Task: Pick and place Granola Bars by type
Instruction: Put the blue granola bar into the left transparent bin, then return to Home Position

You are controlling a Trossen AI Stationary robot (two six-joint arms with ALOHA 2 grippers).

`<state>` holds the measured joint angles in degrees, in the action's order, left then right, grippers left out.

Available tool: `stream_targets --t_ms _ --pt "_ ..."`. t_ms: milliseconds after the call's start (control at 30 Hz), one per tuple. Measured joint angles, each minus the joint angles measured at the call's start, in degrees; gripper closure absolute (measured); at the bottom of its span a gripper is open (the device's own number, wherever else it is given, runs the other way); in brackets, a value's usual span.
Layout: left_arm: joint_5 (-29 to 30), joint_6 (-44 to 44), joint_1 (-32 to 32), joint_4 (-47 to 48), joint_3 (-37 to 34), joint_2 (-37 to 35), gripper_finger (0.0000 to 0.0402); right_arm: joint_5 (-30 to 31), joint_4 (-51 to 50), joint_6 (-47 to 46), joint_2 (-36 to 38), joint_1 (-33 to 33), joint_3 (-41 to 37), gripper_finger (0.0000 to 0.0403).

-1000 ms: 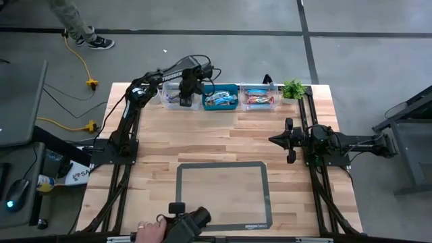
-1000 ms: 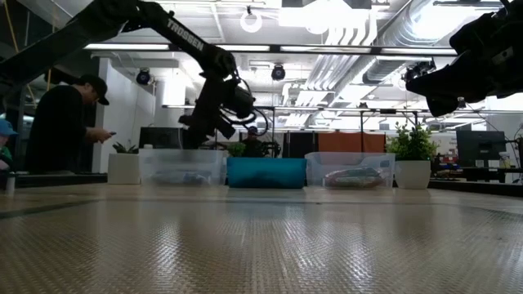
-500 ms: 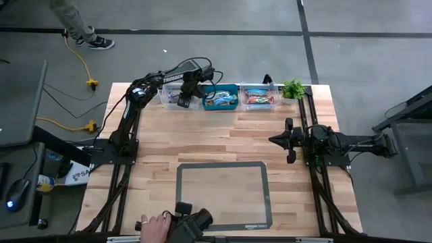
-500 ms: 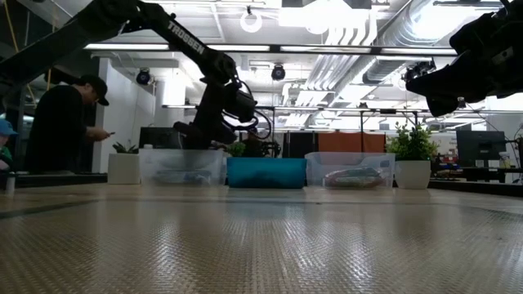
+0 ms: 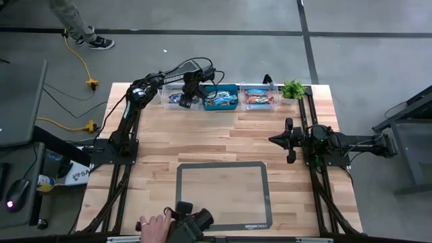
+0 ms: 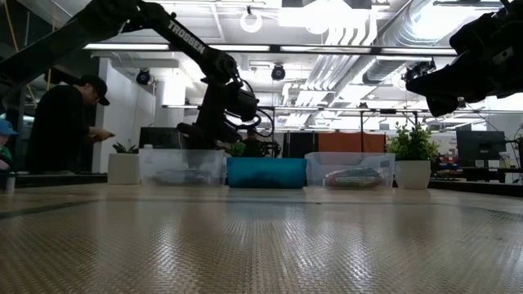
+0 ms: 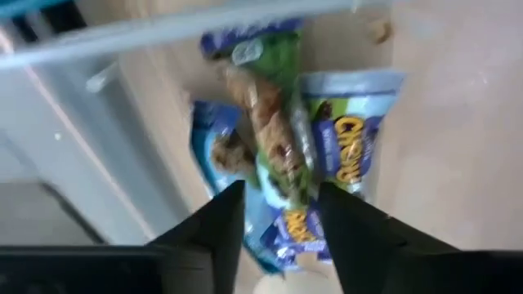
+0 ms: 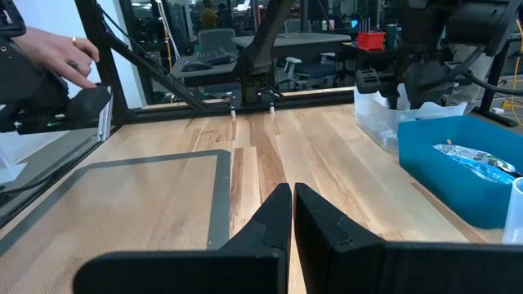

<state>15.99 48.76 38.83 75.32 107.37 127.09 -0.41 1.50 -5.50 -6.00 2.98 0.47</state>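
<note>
The left gripper [image 5: 183,98] hangs over the clear plastic rectangular bin [image 5: 170,96] at the far left of a row of three bins along the table's back edge. In the left wrist view its two dark fingers [image 7: 214,229] stand apart with a gap between them and nothing clamped; directly below them, on the bin's floor, lie several slim granola bars in shiny blue wrappers [image 7: 343,155], heaped partly over one another, one of them with a green patch on its wrapper. Just beside this gripper, toward the right arm, sits the solid blue plastic bin [image 5: 222,98], holding light-blue wrapped bars [image 8: 474,157], and next beyond it the second clear bin [image 5: 260,97], holding red-orange wrapped bars [image 5: 255,100]. A small green potted plant [image 5: 293,88] stands at the end of the row. The right gripper [image 5: 289,140] waits well apart from the bins, above the bare light wooden tabletop [image 5: 223,142], its fingers [image 8: 270,216] pressed together and gripping nothing. Nearer the table's front edge than either gripper lies a grey-bordered rectangular mat [image 5: 223,196]. At that front edge a person's hand [image 5: 153,228] rests on a dark device [image 5: 191,225], and in the low view a person in dark clothing [image 6: 61,122] stands in the room beyond the table.
</note>
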Motion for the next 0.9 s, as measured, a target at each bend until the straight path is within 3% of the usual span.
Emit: stream_targets --t_ms 200,500,633,900 --pt "8.3 -3.5 0.0 0.5 0.1 0.0 0.0197 0.0 0.0 0.0 0.0 0.0 0.0 0.0403" --pt "11.2 -9.9 -0.2 5.8 0.3 -3.6 0.0197 0.0 0.0 0.0 0.0 0.0 0.0 0.0403" --pt "9.2 -12.6 -1.4 9.2 0.3 -7.2 0.0224 0.0 0.0 0.0 0.0 0.0 0.0 0.0403" --pt "-4.6 -21.5 -7.5 11.7 0.3 -17.0 0.0313 0.0 0.0 0.0 0.0 0.0 0.0 0.0403"
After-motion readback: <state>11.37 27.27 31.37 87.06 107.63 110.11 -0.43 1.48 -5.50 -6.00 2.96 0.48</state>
